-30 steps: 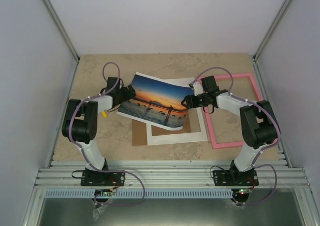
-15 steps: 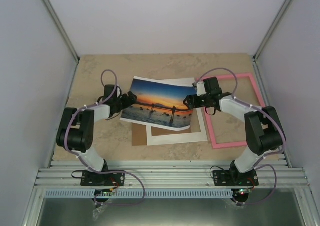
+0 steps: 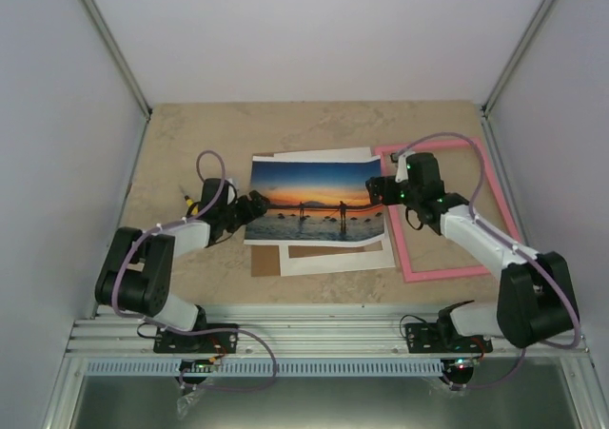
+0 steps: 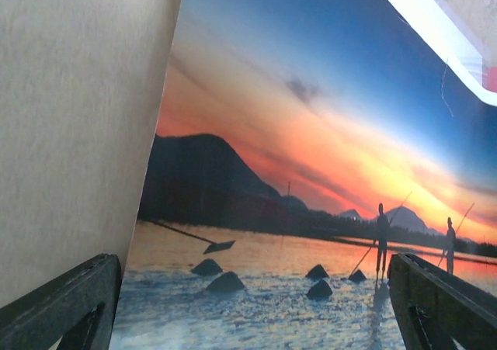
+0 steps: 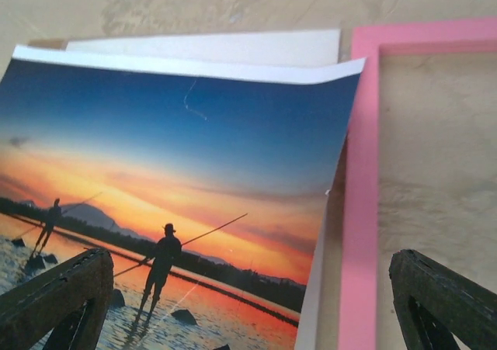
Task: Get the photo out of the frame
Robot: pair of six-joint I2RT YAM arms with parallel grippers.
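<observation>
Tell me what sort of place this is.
Probably a robot lab work cell, not a home: plain white enclosure walls, an aluminium rail along the near edge, and a stone-patterned tabletop.

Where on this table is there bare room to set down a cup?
The widest bare strip of table runs along the back wall, beyond the photo and frame. The far left corner is bare too. Inside the frame is bare, but the right arm reaches over it. The middle is crowded: photo, mat and board overlap there.
</observation>
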